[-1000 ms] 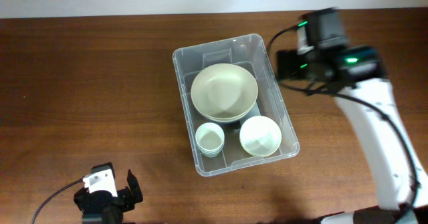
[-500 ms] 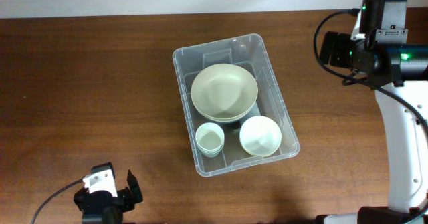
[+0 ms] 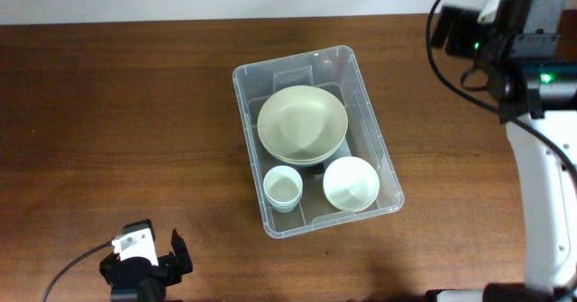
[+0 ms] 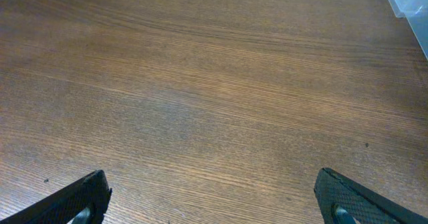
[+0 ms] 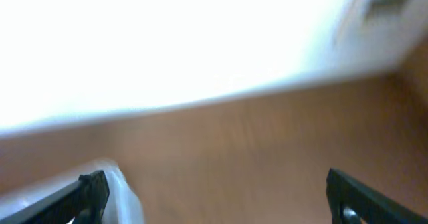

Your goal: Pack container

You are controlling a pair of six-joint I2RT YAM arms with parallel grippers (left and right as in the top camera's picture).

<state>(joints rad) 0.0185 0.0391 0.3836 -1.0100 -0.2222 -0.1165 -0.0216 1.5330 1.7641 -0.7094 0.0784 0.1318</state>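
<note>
Clear plastic container point(image 3: 365, 104) sits mid-surface point(image 3: 135, 113), angled between both arms so either can reach in. Big pale-green bowl point(image 3: 302, 123) fills the far end, while cup point(image 3: 282, 188) and small bowl point(image 3: 351, 183) tuck side by side nearer, using the floor well. Left tool point(image 4: 214, 197) hangs low over the wood, spread wide, empty. Right tool point(image 5: 217, 194), up by the far edge, gapes too, gripping nothing.

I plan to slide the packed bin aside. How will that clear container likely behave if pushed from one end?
The container probably slides easily: smooth plastic on a smooth wooden table. Its thin clear walls may flex under a push. The large bowl, cup and small bowl sit loose inside, so they could shift.
</note>
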